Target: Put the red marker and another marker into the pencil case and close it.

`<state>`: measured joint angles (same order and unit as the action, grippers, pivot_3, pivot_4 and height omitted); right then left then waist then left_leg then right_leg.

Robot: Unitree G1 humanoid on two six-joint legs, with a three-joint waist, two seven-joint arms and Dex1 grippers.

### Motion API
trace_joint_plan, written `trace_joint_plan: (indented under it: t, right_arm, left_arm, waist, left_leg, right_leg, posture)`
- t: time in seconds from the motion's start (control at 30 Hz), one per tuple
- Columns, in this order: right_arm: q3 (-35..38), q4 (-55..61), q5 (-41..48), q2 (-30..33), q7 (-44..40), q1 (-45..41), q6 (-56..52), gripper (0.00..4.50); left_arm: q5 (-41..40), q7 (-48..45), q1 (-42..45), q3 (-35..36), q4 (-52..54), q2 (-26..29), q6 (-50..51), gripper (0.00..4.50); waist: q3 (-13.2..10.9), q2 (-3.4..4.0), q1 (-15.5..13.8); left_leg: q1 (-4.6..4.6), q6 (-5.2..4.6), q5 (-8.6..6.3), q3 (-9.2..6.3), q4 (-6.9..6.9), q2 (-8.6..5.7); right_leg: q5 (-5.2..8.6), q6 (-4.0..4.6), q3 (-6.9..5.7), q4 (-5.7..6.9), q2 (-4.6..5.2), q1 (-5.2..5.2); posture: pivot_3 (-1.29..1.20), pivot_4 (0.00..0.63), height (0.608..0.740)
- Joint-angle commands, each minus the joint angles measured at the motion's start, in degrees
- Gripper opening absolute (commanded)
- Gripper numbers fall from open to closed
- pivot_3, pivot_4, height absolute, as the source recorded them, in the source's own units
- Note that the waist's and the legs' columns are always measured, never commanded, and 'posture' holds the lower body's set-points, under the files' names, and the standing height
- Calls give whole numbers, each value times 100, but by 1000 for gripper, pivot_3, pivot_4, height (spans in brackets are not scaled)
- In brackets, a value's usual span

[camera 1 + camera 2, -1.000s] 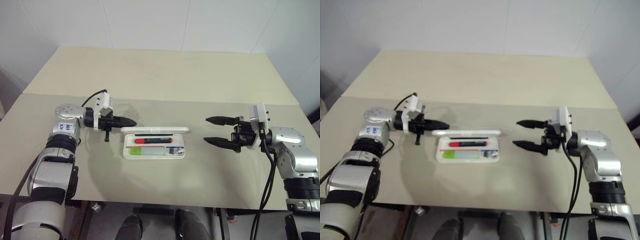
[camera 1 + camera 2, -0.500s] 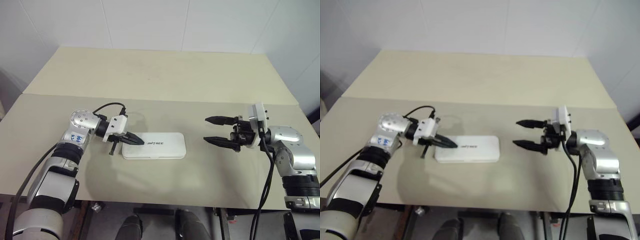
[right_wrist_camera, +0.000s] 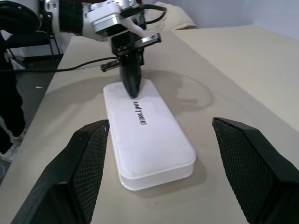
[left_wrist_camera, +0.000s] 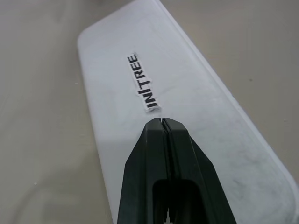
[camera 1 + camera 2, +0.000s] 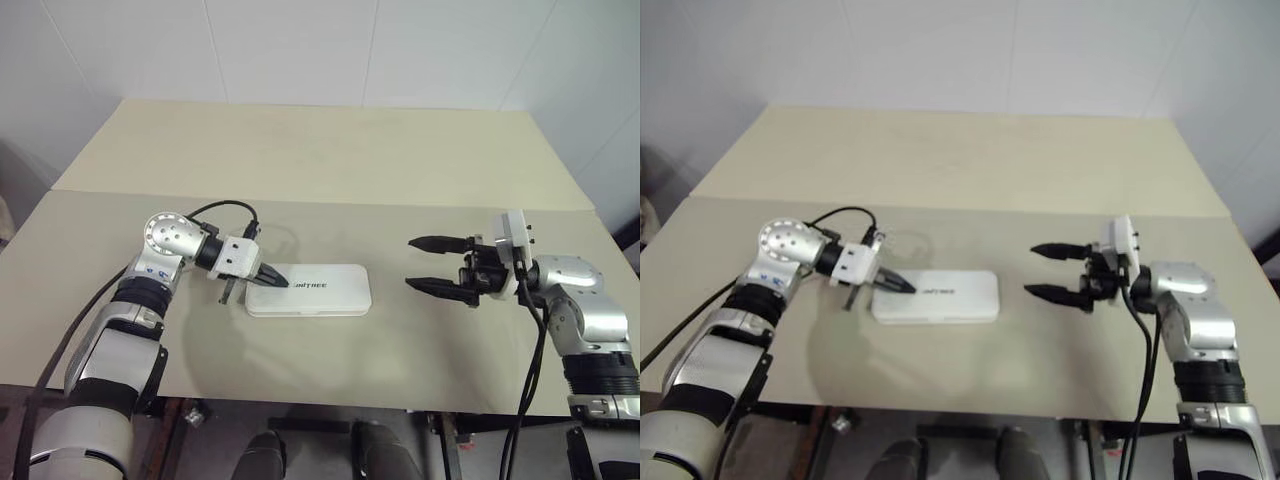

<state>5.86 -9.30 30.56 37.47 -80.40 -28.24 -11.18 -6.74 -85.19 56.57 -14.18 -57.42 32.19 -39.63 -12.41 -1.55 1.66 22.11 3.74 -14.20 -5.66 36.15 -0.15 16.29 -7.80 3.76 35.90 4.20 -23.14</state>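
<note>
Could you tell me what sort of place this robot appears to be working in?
Probably a lab or test room: a plain beige table against bare white walls, with just a white pencil case laid out.

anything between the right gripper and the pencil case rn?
Nothing visible. The right gripper hangs open to the side of the pencil case, with only bare table between them. The left gripper is shut, its tip on the closed lid at the case's left end.
</note>
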Motion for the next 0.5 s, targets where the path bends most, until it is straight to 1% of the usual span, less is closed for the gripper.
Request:
trace_joint_plan:
  t: [0.03, 0.13, 0.2, 0.23, 0.37, 0.5]
  right_arm:
    - [60, 129, 41, 112, -145, 24, 120, 4500]
    - [89, 72, 24, 130, -152, -7, 136, 4500]
    - [86, 36, 12, 137, -162, -41, 137, 4500]
    - [59, 5, -14, 134, -168, -78, 142, 4500]
    - [-24, -289, -91, 141, -271, -323, 229, 4500]
    - [-139, -682, -210, 106, -438, -666, 373, 4500]
  left_arm:
    - [-472, 179, -52, 634, 115, -2, 268, 29]
    - [-1088, 99, -338, 1229, 706, 150, 856, 29]
    - [-1580, -29, -683, 1564, 1395, 283, 1530, 427]
    - [-1899, -145, -1046, 1751, 1941, 441, 1906, 639]
    - [-2667, -113, -2086, 2228, 3483, 871, 3136, 1883]
    - [-3016, 91, -2702, 2654, 4349, 1062, 3638, 3228]
  waist:
    - [0, 0, 7]
    - [0, 0, 22]
    - [0, 0, 29]
    - [0, 1, 33]
    - [-1, 2, 96]
    - [-2, 2, 70]
  left_leg:
    - [3, 0, 0, 0, 0, 0]
    - [15, 0, 0, 0, -7, 0]
    - [24, 1, -1, 0, -15, 1]
    - [26, 1, 0, -1, -18, 2]
    - [27, 3, -2, 2, -22, 4]
    - [22, 4, -2, 1, -15, 3]
  right_leg:
    - [0, -1, 0, -2, 0, -2]
    - [-1, -1, 0, 1, 1, -20]
    - [1, 0, 0, 6, 1, -36]
    - [2, 1, 0, 6, 1, -39]
    - [7, 2, 5, 1, 2, -41]
    - [5, 4, 4, 3, 3, -33]
  posture:
    - [0, 150, 740]
    - [0, 150, 740]
    - [0, 150, 740]
    - [0, 150, 740]
    - [0, 150, 740]
    - [0, 150, 740]
